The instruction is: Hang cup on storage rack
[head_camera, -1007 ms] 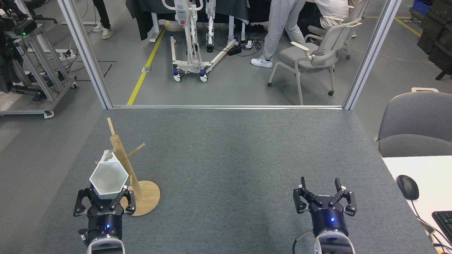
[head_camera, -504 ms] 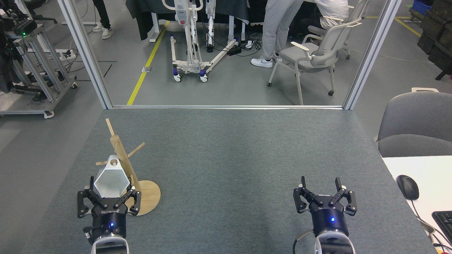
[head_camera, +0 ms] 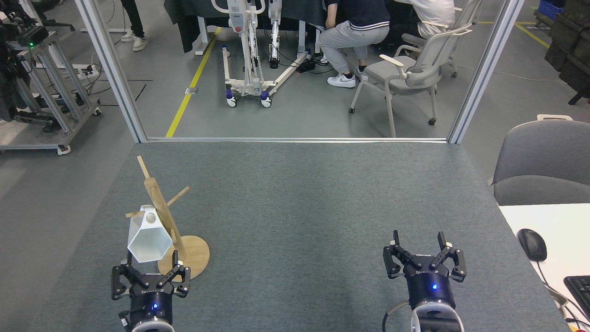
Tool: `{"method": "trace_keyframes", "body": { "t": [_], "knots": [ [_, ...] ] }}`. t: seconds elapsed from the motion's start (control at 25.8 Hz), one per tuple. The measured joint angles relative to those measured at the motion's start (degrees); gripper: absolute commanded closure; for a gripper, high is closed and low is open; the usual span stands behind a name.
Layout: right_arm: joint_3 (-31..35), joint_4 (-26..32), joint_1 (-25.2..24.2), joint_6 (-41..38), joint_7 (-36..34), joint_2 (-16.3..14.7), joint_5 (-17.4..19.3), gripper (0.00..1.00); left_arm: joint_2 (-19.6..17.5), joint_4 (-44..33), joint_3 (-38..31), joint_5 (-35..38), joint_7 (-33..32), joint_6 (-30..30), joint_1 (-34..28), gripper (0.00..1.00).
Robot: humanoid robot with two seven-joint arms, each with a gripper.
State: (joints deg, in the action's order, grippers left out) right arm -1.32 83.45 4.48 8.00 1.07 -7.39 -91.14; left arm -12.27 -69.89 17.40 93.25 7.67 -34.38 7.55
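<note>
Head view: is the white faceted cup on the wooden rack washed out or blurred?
Head view: the white faceted cup is sharp and evenly lit, facets readable, no glare; the light wooden peg rack is crisp too; soft overhead light, only faint shadows on the grey felt tabletop.

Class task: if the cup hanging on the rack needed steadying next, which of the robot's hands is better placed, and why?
Left. The left hand sits open just below the cup on the storage rack; the right hand is far across the table.
</note>
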Motion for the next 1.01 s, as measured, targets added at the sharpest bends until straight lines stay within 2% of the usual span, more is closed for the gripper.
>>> {"method": "trace_keyframes", "body": {
  "t": [0.23, 0.39, 0.54, 0.77, 1.01],
  "knots": [
    [0.0, 0.0, 0.0, 0.0, -0.1, 0.0, 0.0, 0.00, 1.3, -1.1, 0.1, 0.0, 0.0, 2.2, -3.7, 0.00],
    [0.0, 0.0, 0.0, 0.0, -0.1, 0.1, 0.0, 0.00, 2.9, -4.3, 0.3, 0.0, 0.2, 7.7, -6.4, 0.00],
    [0.0, 0.0, 0.0, 0.0, -0.2, 0.1, 0.0, 0.00, 5.1, -8.0, 0.4, 0.0, 0.3, 15.8, -9.0, 0.00],
    [0.1, 0.0, 0.1, 0.0, 0.0, 0.1, 0.0, 0.00, 10.5, -14.5, 0.3, -0.2, 0.9, 30.7, -11.4, 0.00],
    [0.4, 0.6, 0.1, 0.0, 0.1, 0.1, 0.2, 0.00, 17.2, -18.2, 0.4, -2.7, 0.7, 33.7, -8.9, 0.01]
  ]
}}
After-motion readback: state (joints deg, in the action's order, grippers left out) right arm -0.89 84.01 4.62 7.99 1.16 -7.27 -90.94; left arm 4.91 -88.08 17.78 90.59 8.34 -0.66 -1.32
